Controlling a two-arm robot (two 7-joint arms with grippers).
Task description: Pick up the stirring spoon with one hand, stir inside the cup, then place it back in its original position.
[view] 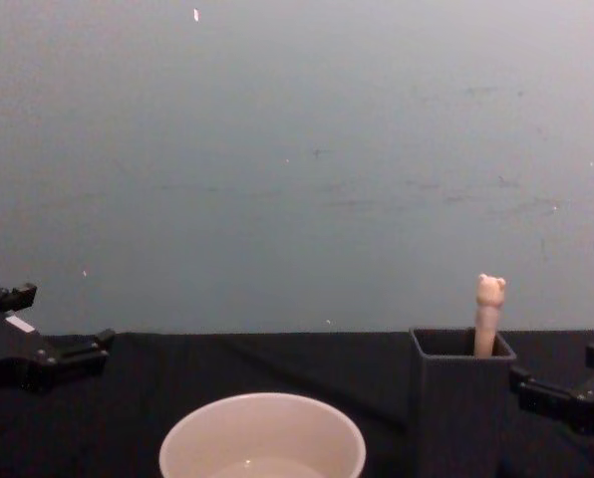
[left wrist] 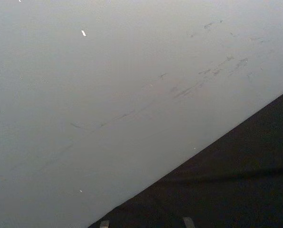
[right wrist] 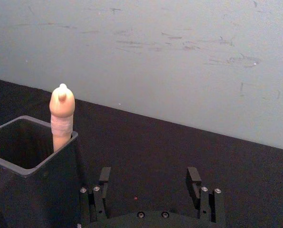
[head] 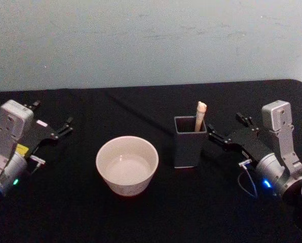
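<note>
The stirring spoon [head: 200, 115] stands upright in the dark grey square holder [head: 190, 144], only its beige bear-head handle [view: 489, 313] showing above the rim. To the holder's left sits the wide cream-white cup [head: 126, 164], which looks empty. My right gripper [head: 225, 125] is open just to the right of the holder, touching nothing. In the right wrist view the spoon [right wrist: 61, 118] and holder [right wrist: 32, 185] lie beside the open right gripper [right wrist: 148, 180]. My left gripper [head: 52, 113] rests open at the far left, well away from the cup [view: 262, 438].
A black cloth [head: 151, 212] covers the table, and a pale wall [head: 151, 40] rises behind its far edge. Bare cloth lies between cup and holder and in front of both. A blue cable [head: 247, 185] loops by the right wrist.
</note>
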